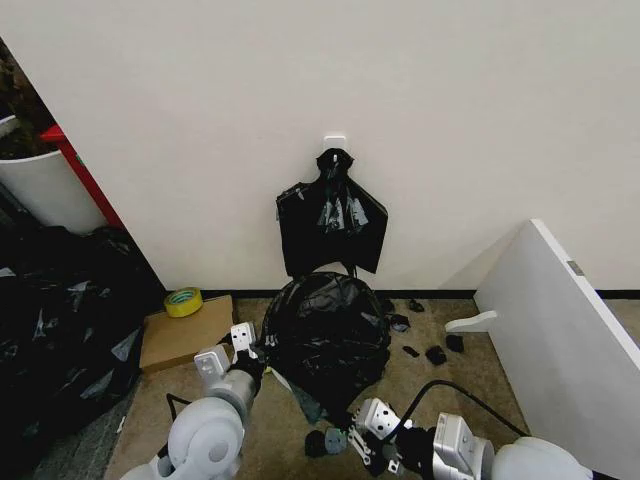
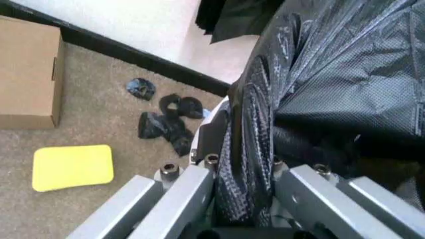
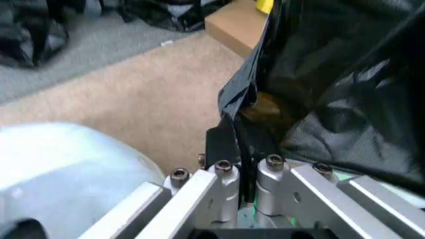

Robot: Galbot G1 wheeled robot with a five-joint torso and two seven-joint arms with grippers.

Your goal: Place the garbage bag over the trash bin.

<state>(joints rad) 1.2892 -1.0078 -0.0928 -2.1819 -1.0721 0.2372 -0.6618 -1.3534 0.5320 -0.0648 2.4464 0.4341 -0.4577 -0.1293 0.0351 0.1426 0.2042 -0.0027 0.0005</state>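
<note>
From the head camera I saw the garbage bag [image 1: 325,335] draped as a black dome on the carpet below the bunch of bags [image 1: 332,222] hung on the wall. My left tool [image 1: 252,352] was at the bag's left edge and my right tool [image 1: 358,432] at its lower front.

At the left wrist, the fingers [image 2: 176,199] were pinching a fold of the bag [image 2: 345,74], with a cardboard box [image 2: 27,74] nearby.

At the right wrist, the fingers [image 3: 199,196] were pressed on a thin pleat of the bag [image 3: 345,99].
</note>
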